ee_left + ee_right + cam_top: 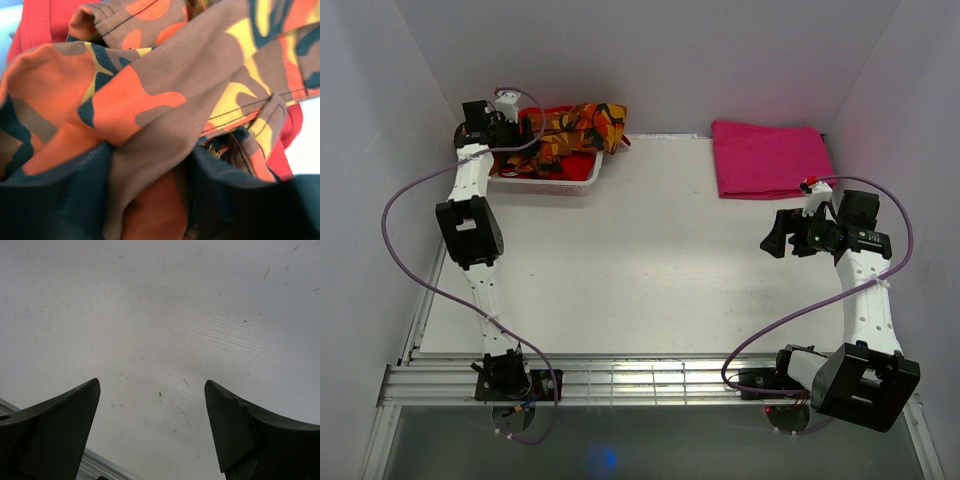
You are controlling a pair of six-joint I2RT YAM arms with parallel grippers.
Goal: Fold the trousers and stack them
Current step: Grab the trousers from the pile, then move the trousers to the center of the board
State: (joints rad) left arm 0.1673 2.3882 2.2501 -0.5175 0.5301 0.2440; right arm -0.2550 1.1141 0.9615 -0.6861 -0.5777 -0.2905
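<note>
The trousers (582, 124), in an orange, yellow, brown and black camouflage print, lie bunched in a white basket (555, 181) at the back left, one end hanging over its right rim. My left gripper (525, 128) is down in the pile. In the left wrist view the trousers (165, 90) fill the frame, and a thick fold runs down between my two dark fingers (60, 200), which are closing on it from both sides. My right gripper (775, 236) hovers open and empty over the bare table at the right; it also shows in the right wrist view (150, 390).
A plain red garment (35, 25) lies under the trousers in the basket. A folded pink cloth (768, 158) lies at the back right. White walls close in the table at the back and both sides. The table's metal front rail (640, 380) runs along the near edge.
</note>
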